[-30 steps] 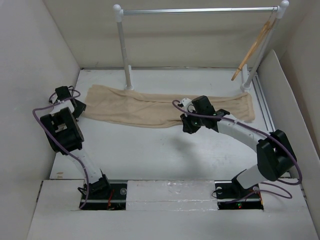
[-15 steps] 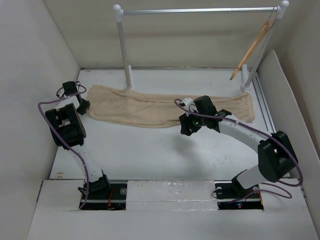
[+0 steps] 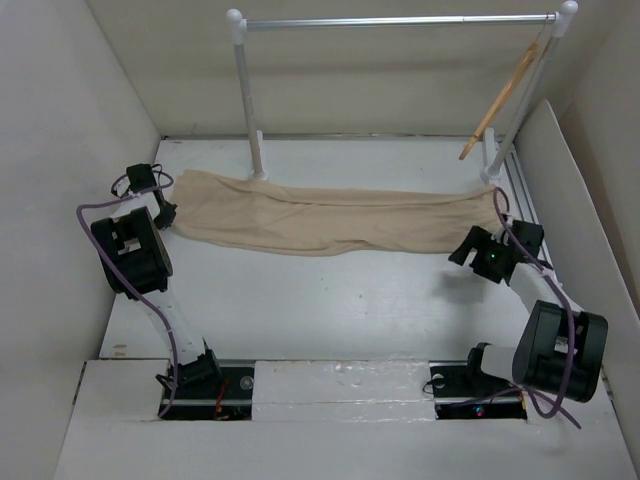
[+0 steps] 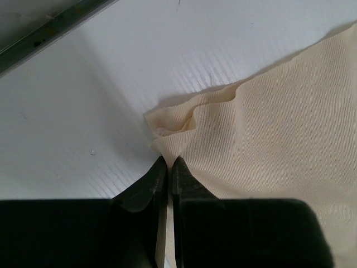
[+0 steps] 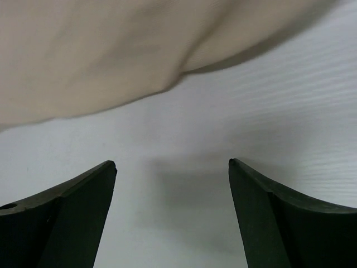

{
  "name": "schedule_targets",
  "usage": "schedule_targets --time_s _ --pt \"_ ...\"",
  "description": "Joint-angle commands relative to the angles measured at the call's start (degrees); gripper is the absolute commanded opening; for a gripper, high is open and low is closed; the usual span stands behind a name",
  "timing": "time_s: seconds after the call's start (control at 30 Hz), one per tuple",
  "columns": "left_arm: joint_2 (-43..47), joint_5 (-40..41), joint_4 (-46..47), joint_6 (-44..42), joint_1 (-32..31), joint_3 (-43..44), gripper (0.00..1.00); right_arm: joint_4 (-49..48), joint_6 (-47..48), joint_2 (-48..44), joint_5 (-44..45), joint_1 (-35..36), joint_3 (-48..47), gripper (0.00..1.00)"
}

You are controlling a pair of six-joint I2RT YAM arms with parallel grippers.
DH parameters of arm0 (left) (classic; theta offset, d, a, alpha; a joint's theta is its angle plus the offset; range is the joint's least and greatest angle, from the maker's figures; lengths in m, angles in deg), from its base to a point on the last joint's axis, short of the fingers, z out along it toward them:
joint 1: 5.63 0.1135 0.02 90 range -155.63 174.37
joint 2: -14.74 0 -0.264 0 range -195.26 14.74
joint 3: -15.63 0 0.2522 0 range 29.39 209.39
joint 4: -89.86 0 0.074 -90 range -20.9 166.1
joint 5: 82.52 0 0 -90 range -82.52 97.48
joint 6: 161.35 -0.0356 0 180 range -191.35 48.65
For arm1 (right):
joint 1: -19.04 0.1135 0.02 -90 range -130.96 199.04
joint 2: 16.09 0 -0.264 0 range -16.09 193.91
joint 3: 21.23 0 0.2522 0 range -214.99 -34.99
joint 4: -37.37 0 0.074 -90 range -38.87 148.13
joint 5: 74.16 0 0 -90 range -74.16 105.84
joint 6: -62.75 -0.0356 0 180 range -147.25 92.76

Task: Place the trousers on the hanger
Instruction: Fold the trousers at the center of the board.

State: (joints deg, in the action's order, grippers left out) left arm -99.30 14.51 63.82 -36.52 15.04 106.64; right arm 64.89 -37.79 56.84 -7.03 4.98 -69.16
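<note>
The beige trousers (image 3: 320,220) lie flat and stretched left to right across the back of the table. My left gripper (image 3: 165,212) sits at their left end, shut on a bunched corner of the trousers (image 4: 268,139), with the cloth pinched at the left gripper's (image 4: 168,162) tips. My right gripper (image 3: 496,238) hovers just in front of the trousers' right end, open. Bare table lies between the right gripper's (image 5: 172,163) fingers, with the edge of the trousers (image 5: 111,50) ahead of them. The wooden hanger (image 3: 500,95) hangs slanted from the rail's right end.
A white-posted rack with a silver rail (image 3: 400,20) spans the back; its left post (image 3: 248,100) stands just behind the trousers. White walls close in the left, right and back. A metal strip (image 3: 525,215) runs along the right side.
My right arm has swung from the middle of the trousers to their right end and its jaws have opened. My left gripper has stayed at the cloth's corner and shut on it.
</note>
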Motion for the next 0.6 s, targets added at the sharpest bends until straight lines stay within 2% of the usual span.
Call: schedule_targets --time_s 0.0,0.03,0.2,0.27,0.33,0.37,0.5,0.53,0.57 --pt "2.0 2.4 -2.1 -1.6 0.3 -1.3 0.0 -6.3 -4.7 -1.6 3.5 -6.6 1.4 0.86" --pt "2.1 2.4 -2.1 -1.6 0.3 -1.3 0.0 -7.5 -5.6 -0.8 4.9 -9.6 1.7 0.86" --pt "1.7 2.4 -2.2 -2.2 0.3 -1.3 0.0 -15.0 -8.0 10.5 6.6 -13.2 -3.1 0.82" --pt "1.6 2.8 -2.1 -2.2 0.3 -1.3 0.0 -15.8 -9.0 15.3 7.6 -13.2 -4.8 0.69" --pt "1.3 2.9 -2.1 -2.3 0.3 -1.4 0.0 -17.7 -10.8 18.8 6.5 -13.2 -6.6 0.66" --pt "0.9 3.3 -2.0 -2.5 0.3 -1.3 0.0 -18.7 -11.5 19.9 6.2 -13.2 -7.3 0.59" --pt "-0.1 4.7 -2.9 -2.9 0.9 0.0 0.0 -16.6 -11.4 23.6 7.8 -10.7 -12.6 0.46" --pt "0.0 4.7 -2.9 -3.1 0.9 0.1 0.0 -16.5 -11.5 24.4 7.4 -10.0 -14.2 0.38" --pt "0.2 4.6 -2.8 -3.2 0.9 0.0 0.0 -16.5 -11.5 25.9 7.1 -10.0 -14.9 0.21"
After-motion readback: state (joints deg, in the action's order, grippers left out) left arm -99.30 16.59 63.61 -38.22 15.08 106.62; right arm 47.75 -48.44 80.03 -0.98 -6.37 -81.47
